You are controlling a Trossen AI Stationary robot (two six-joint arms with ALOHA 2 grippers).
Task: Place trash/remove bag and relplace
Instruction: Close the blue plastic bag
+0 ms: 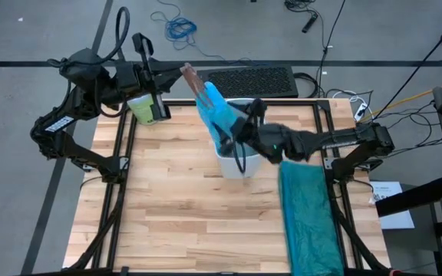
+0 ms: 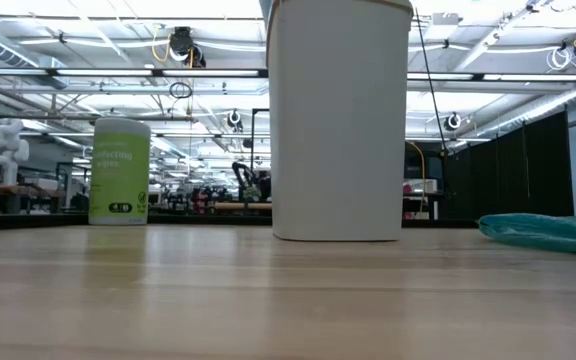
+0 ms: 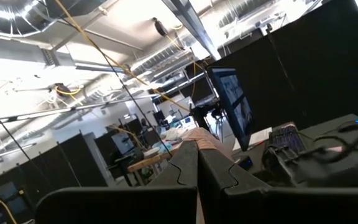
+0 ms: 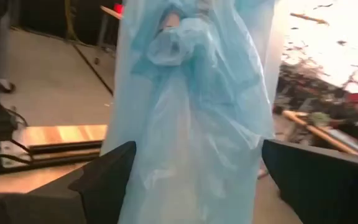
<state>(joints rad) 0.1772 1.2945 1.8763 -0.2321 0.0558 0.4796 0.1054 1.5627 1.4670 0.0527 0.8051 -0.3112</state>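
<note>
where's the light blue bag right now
In the high view the light blue bag hangs above the white bin at the table's back centre, with the open right gripper beside it.

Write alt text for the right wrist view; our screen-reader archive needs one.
A translucent light-blue bag hangs bunched between the right gripper's open dark fingers, filling the middle of the view. Behind it lie a strip of wooden table and grey floor.

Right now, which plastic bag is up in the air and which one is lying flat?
The light blue bag hangs above the white wastebasket. The darker teal bag lies flat on the table's right side.
</note>
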